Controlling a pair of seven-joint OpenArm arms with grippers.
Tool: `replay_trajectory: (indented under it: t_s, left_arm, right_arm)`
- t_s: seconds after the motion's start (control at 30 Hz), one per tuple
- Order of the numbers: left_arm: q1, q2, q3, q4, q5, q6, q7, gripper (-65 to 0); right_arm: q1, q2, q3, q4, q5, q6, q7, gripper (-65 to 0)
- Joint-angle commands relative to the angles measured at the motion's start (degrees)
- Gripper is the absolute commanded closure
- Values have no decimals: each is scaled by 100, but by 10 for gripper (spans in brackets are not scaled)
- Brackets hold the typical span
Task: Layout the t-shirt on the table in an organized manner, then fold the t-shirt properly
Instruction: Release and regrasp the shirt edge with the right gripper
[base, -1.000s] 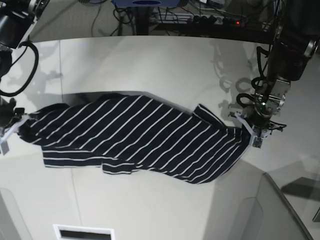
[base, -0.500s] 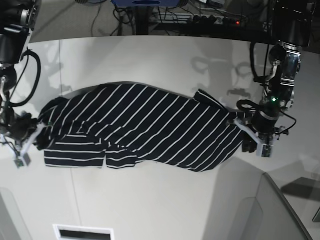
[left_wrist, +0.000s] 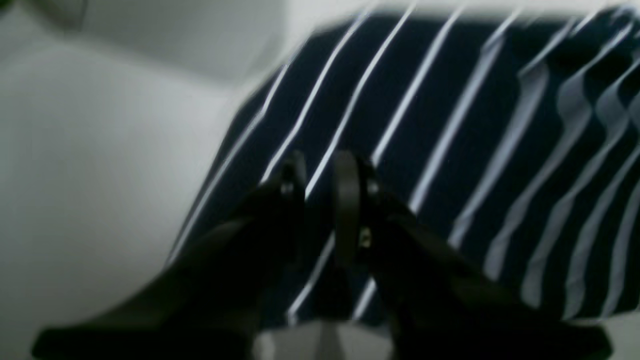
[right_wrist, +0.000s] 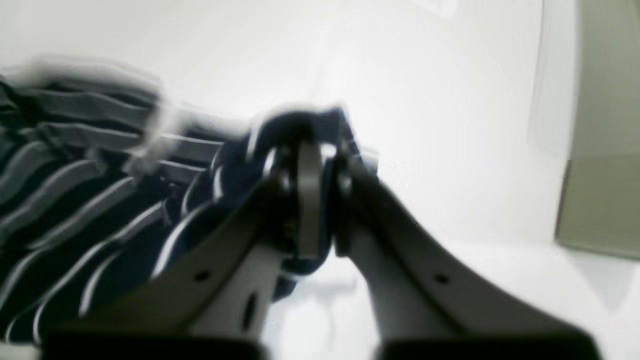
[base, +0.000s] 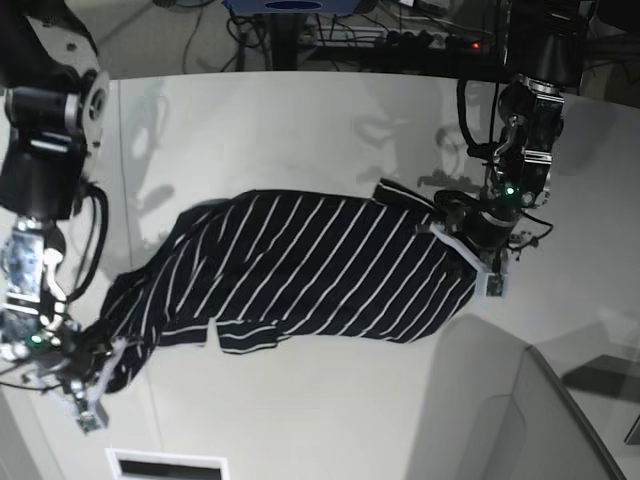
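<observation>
The shirt (base: 300, 275) lies on the table (base: 300, 130), stretched out long between the two arms, with its stripes running slantwise. The left claw (base: 482, 250) is partly open above one end of the shirt. In its own camera the two black fingers (left_wrist: 345, 200) sit close together with striped cloth beneath them. The right claw (base: 85, 385) pinches the other end; its camera shows a bunch of dark cloth squeezed between the tips, though that picture is blurry. I think the job right now is laying the shirt flat, and the folding has not begun. To do this well, once the left claw has hold, both claws should pull gently apart so the cloth goes smooth, and not let go until it lies flat. A small flap (base: 240, 338) is tucked under at the near edge, and the cloth is bunched up by the right claw, so those spots need smoothing. One sleeve (base: 400, 195) sticks out near the left claw. There is lots of bare table behind the shirt, so it could slide that way. The right claw is close to the near edge of the table, so pulling more that way could drag the shirt off. A slot (base: 165, 465) sits in the table near that edge too.
</observation>
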Motion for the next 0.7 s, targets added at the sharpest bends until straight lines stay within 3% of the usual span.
replay_trajectory:
  t_s: [0.0, 0.13, 0.2, 0.37, 0.53, 0.67]
  left_arm:
    - [-83, -30, -20, 33, -24, -18, -144, -104]
    - [-48, -30, -20, -178, -24, -18, -311, -104]
    - [-21, -30, -11, -266, -24, -18, -557, -104]
    - [-21, -39, -55, -530, -24, -18, -706, -104]
    - [-83, -30, -20, -626, -24, -18, -706, -104]
    - [-180, -30, -20, -644, -24, -18, -706, -104]
  right_arm:
    - [212, -32, 10, -148, -176, 35, 81, -117]
    - [27, -155, 151, -394, -713, 35, 98, -428]
    - [-360, -243, 511, 134, -607, 43, 142, -524]
    - [-1608, -665, 1381, 1786, 105, 52, -271, -534]
    - [-2566, -973, 1724, 1927, 1336, 52, -710, -527]
    - [-2988, -1017, 1689, 1909, 1960, 52, -737, -420]
